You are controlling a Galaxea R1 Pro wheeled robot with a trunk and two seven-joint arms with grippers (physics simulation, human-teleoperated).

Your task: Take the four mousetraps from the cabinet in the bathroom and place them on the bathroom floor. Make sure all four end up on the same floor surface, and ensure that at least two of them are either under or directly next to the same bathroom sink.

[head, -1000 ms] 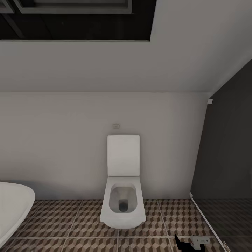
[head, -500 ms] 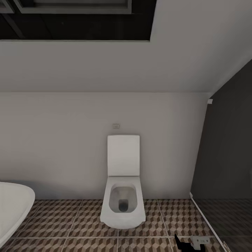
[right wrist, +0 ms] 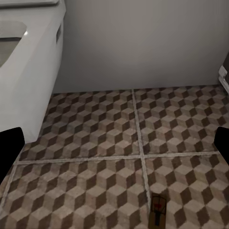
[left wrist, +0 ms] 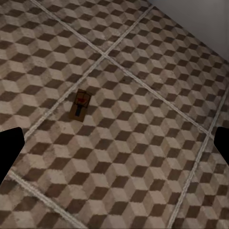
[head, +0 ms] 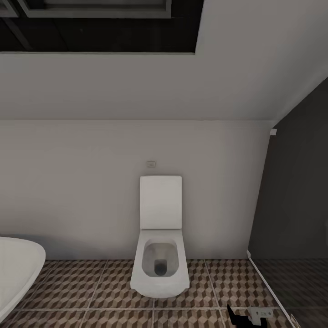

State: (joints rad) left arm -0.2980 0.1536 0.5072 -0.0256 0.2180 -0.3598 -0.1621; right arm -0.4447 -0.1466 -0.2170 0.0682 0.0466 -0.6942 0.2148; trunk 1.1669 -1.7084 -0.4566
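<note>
- In the head view, the right gripper (head: 249, 315) sits at the nearest edge of the scene, a dark part and a pale part low over the bathroom floor (head: 91, 291); from here I cannot tell how its jaws stand.
- In the right wrist view, the two dark fingertips (right wrist: 9, 150) of that gripper stand at opposite edges with bare tile between them, so the jaws are wide apart and hold nothing.
- One mousetrap (right wrist: 157, 213) lies flat on the cube-patterned tiles in the right wrist view, just beside a pale grout line, its red mark facing up.
- In the left wrist view, the left gripper (left wrist: 114, 148) also has its dark fingertips (left wrist: 8, 150) at opposite edges, jaws spread and empty, over the same tile pattern.
- A second view of a mousetrap (left wrist: 80, 105) shows it lying flat on a tile, near a crossing of grout lines, with the red mark on its upper half; whether it is the same trap as the other one cannot be told.
- Farther out in the head view, the curved white rim of a bathroom sink enters at the left.
- A white toilet (head: 159, 269) stands on the floor against the pale wall (head: 73, 191), lid raised; its bowl (right wrist: 28, 57) also shows in the right wrist view.
- A dark glass partition (head: 296, 205) closes off the right side.
</note>
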